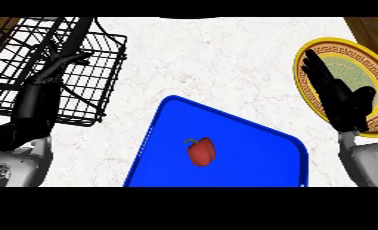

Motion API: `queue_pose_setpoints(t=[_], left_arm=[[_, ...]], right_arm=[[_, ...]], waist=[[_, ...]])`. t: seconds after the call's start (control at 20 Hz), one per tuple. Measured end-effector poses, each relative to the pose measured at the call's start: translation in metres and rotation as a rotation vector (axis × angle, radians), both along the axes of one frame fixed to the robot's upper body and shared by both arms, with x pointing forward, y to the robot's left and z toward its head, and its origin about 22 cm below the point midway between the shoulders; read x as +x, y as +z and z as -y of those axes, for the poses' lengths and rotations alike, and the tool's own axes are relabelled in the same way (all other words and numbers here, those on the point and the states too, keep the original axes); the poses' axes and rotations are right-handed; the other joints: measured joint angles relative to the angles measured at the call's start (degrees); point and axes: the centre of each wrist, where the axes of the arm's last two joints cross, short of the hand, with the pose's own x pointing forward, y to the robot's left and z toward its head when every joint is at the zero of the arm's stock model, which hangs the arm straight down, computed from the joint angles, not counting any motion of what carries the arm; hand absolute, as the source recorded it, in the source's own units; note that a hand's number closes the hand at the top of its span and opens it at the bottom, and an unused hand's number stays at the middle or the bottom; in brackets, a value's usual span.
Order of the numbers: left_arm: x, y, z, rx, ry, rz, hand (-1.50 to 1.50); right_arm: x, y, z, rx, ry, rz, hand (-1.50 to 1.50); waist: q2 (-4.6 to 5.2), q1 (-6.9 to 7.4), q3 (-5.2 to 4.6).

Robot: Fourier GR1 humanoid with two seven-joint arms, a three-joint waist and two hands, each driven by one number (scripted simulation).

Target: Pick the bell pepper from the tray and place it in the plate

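A small red bell pepper [201,151] with a dark stem lies near the middle of a blue tray [258,166] at the lower centre of the head view. At the right edge sits a yellow-rimmed plate [353,64] with a green centre. My right hand [336,94] is open with straight fingers pointing up, lying over the plate's left part, well to the right of the pepper. My left hand [44,81] is at the left over a wire basket, open with relaxed fingers, holding nothing.
A black wire basket [88,69] stands at the upper left on the white marble counter [214,59]. Wooden edges show at the top corners.
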Motion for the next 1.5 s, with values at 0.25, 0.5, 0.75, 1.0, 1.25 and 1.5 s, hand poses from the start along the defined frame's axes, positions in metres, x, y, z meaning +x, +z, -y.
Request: queue_pose_setpoints(t=[0.25,0.5,0.75,1.0,1.25,1.5], left_arm=[[0.013,-0.019,0.003,0.149,-0.068,0.118,0.00],[0.014,-0.037,-0.006,0.198,0.166,0.340,0.00],[-0.020,-0.076,-0.015,0.202,0.142,0.221,0.00],[-0.032,-0.074,-0.011,0.094,0.130,0.103,0.00],[-0.047,-0.076,-0.012,-0.026,0.150,-0.069,0.00],[-0.055,-0.070,-0.014,-0.075,0.159,-0.185,0.00]], right_arm=[[-0.004,0.011,-0.063,0.065,0.359,0.041,1.50],[0.006,0.076,-0.081,-0.257,0.565,0.365,1.50],[-0.005,0.065,-0.102,-0.215,0.634,0.447,-1.50],[-0.021,0.039,-0.125,-0.074,0.792,0.435,-1.50],[-0.023,0.035,-0.127,-0.251,0.949,0.465,-1.50],[-0.018,0.046,-0.128,-0.509,1.000,0.539,-1.50]], waist=[[-0.88,2.16,-0.27],[-2.47,4.16,-1.07],[-1.09,3.60,0.81],[-0.82,3.50,2.13],[-1.70,2.68,1.95],[-2.65,1.52,1.81]])
